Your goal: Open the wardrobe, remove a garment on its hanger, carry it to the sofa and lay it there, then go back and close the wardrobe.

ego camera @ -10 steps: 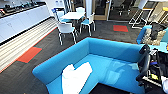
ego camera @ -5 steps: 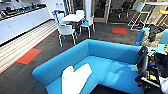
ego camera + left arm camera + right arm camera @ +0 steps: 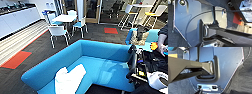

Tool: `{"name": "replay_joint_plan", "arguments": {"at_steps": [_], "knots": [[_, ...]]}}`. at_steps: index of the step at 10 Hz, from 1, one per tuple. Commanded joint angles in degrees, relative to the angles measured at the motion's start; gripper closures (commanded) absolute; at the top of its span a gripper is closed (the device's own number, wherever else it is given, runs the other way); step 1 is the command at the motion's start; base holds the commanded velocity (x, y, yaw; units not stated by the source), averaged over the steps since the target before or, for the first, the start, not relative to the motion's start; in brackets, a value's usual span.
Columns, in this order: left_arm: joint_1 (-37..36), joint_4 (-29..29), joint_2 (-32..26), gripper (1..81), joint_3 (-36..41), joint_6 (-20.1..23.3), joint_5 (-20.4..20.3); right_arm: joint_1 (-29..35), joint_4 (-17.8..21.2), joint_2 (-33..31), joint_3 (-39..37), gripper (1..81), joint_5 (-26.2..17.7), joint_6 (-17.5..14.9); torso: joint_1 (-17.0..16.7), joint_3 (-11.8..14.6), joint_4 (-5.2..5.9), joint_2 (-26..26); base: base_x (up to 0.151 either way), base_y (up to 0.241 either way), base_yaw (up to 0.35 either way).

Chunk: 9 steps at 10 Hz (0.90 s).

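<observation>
I can't read any text, label, brand, number or sign anywhere in my camera views here.

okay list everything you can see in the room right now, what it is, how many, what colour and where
sofa: one, turquoise-blue, foreground centre, L-shaped back
garment: one, white, lying on the sofa seat near its left end
table: one, white, beyond the sofa
chairs: several, white, some with blue seats, around that table
floor patches: two, orange-red, one left of the sofa, one farther back
counter: one, white cabinets with dark top, along the left wall
high stools: white, far right by a tall table
person's hand: at the right edge, holding a control rig
robot's dark plates: in both wrist views
</observation>
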Motion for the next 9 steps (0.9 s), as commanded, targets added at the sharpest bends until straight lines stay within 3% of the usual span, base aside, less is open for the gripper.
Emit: {"name": "replay_joint_plan", "arguments": {"at_steps": [1,4,8,9], "knots": [[2.7,1.5,2.3,1.0,-1.7,0.3,2.3,-0.3,-0.1,-0.2,-0.6,1.0,-3.8,0.1,0.1,0.0,0.00,0.0,0.000,0.000,0.000],[4.7,5.5,9.2,1.0,-12.9,0.3,2.0,-0.4,-0.2,0.7,-2.5,1.0,-3.8,0.1,0.1,2.3,0.02,0.0,0.000,0.000,0.000],[5.1,7.5,12.6,1.0,-17.5,0.3,2.0,-0.4,0.0,1.4,-3.8,1.0,-3.8,0.1,0.1,7.3,0.02,0.0,0.000,0.000,0.000],[5.1,7.6,13.0,1.0,-17.9,0.3,2.0,-0.4,0.0,1.4,-4.1,1.0,-3.8,0.2,0.1,5.4,0.02,0.0,0.000,0.000,0.000]]}}
